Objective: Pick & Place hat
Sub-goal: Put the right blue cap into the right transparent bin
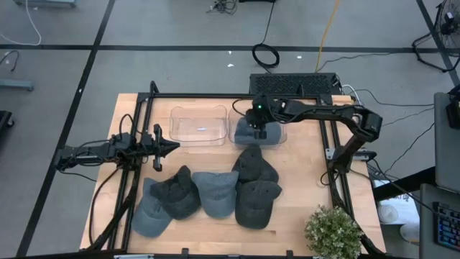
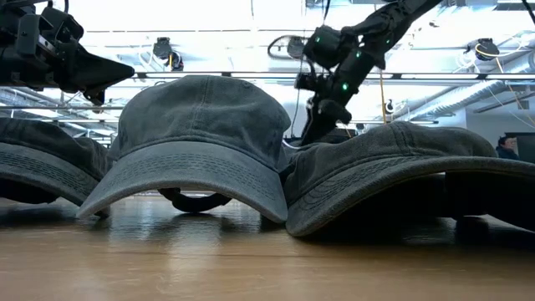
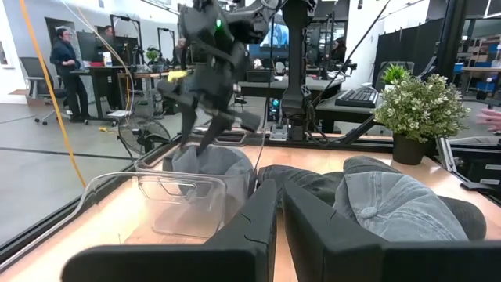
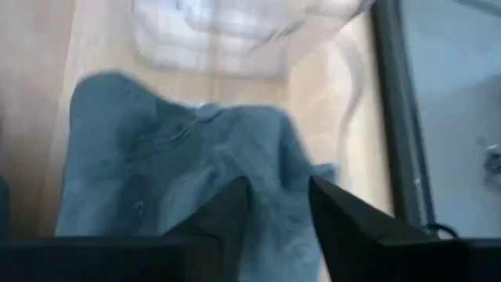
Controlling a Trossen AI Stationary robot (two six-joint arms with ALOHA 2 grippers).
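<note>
Currently the right gripper [image 1: 261,133] is hovering with fingers slightly parted over a grey-blue cotton hat [image 4: 180,168] lying in the clear plastic bin [image 1: 277,137]; left gripper [image 1: 171,147] is waiting closed, empty.

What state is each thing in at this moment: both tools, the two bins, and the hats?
Right tool: over the right bin, fingers parted just above the hat.
Left tool: shut, holding nothing, waiting at the table's left side.
Right bin: holds one grey hat, crumpled.
Left bin: no hat inside.
Hats on table: five, overlapping, crowns up, untouched.
</note>
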